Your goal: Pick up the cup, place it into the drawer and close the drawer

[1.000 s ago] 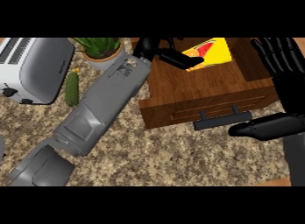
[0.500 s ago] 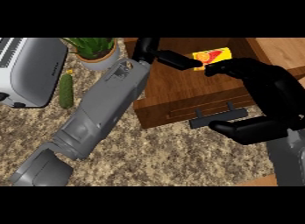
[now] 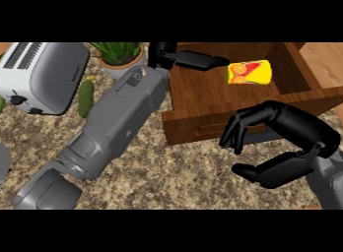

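No text, label, brand, number or sign can be read. The cup (image 3: 249,72) in the drawer (image 3: 203,123) carries a yellow and red print with orange-slice shapes, but no lettering is legible on it. The toaster (image 3: 40,74) shows a dark knob on its front and no legible markings.

toaster (image 3: 40,74), potted plant (image 3: 120,56), cucumber (image 3: 85,97)
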Robot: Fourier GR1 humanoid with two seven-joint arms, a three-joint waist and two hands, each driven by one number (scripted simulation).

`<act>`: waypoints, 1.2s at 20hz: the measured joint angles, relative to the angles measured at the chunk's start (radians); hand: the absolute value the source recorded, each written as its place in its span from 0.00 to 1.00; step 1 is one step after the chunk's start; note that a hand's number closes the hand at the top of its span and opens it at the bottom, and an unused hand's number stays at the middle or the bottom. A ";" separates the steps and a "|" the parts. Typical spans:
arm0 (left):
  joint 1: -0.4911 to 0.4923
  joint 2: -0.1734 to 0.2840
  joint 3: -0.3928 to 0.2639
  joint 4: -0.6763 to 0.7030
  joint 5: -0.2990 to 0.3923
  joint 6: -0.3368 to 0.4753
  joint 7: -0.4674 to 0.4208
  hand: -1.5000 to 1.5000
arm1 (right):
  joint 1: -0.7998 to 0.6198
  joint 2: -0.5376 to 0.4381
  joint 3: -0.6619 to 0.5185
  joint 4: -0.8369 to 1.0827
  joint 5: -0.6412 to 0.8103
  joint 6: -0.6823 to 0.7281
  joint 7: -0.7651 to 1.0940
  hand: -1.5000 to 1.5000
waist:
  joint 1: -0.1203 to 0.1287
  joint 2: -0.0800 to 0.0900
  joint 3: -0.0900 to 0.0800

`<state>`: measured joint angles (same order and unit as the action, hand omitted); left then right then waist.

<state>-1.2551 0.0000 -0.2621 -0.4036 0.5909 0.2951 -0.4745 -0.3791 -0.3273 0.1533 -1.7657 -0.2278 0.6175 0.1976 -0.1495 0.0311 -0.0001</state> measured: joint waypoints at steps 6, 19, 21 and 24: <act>0.011 0.000 0.006 0.010 0.046 0.009 -0.027 0.00 | 0.064 -0.062 0.058 -0.020 0.262 -0.031 -0.044 0.00 | 0.062 -0.013 0.001; 0.157 0.031 0.029 -0.098 0.073 -0.072 -0.090 0.00 | -0.035 0.012 0.198 0.589 0.704 -0.255 -0.311 1.00 | 0.195 -0.020 0.002; 0.190 0.047 0.028 -0.123 0.071 -0.087 -0.094 0.00 | -0.085 0.035 0.193 0.709 0.738 -0.297 -0.357 1.00 | 0.206 -0.022 0.000; 0.226 0.077 0.028 -0.170 0.077 -0.108 -0.068 0.00 | -0.161 0.049 0.158 0.851 0.760 -0.357 -0.431 1.00 | 0.232 -0.026 -0.003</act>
<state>-1.0296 0.0769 -0.2341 -0.5737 0.6677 0.1872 -0.5427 -0.5396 -0.2784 0.3115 -0.9151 0.5321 0.2606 -0.2330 0.0822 0.0046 -0.0031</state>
